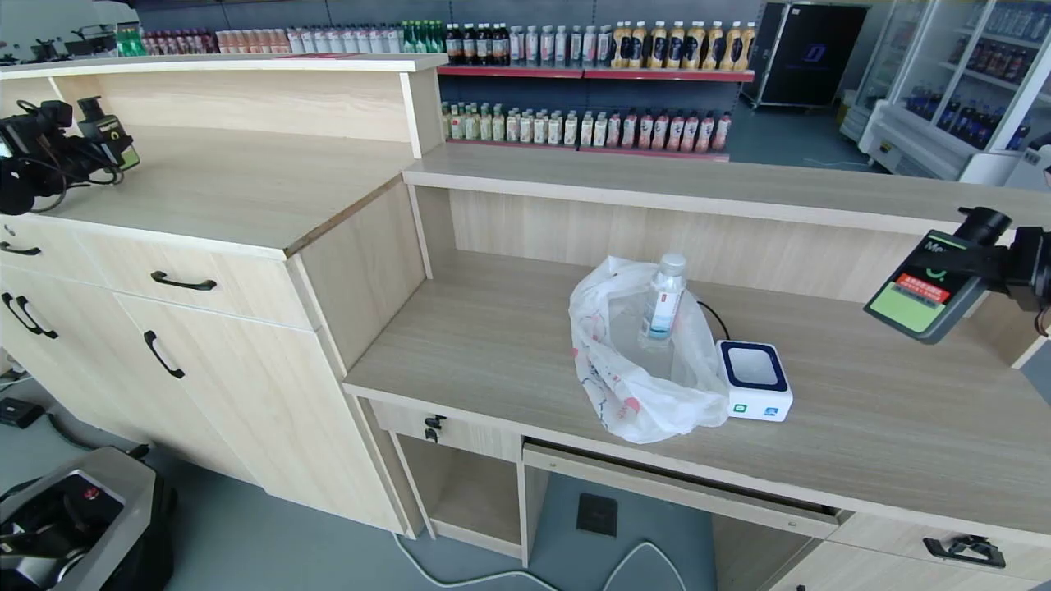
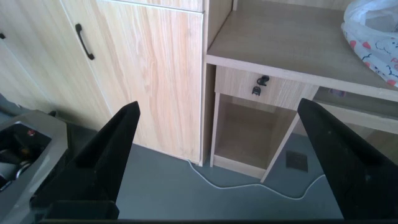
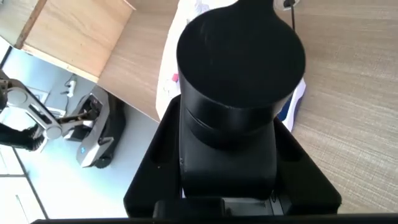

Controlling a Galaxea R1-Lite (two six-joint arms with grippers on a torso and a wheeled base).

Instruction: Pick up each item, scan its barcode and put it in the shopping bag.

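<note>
**Checkout tabletop (image 1: 509, 328): bottle bagged, scanner aloft**

Right claw (image 1: 993, 264) is clamped on the handheld scanner (image 1: 920, 297), high at the right end. Left claw (image 2: 217, 102), apart and empty, hangs by the cupboard (image 1: 246, 345). Water bottle (image 1: 663, 297) stands upright in the shopping bag (image 1: 632, 394), beside the payment box (image 1: 755, 379). That item looks done; swing the scanner over open wood right of the box, clear of the back ledge (image 1: 739, 193).

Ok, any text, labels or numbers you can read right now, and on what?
Nothing reads clearly enough to quote.
hand scanner: green and red sticker, print too small.
bottle: label print blurred.
scan box: two small icons on its front, no legible words.
shelf bottles: labels too small.
</note>
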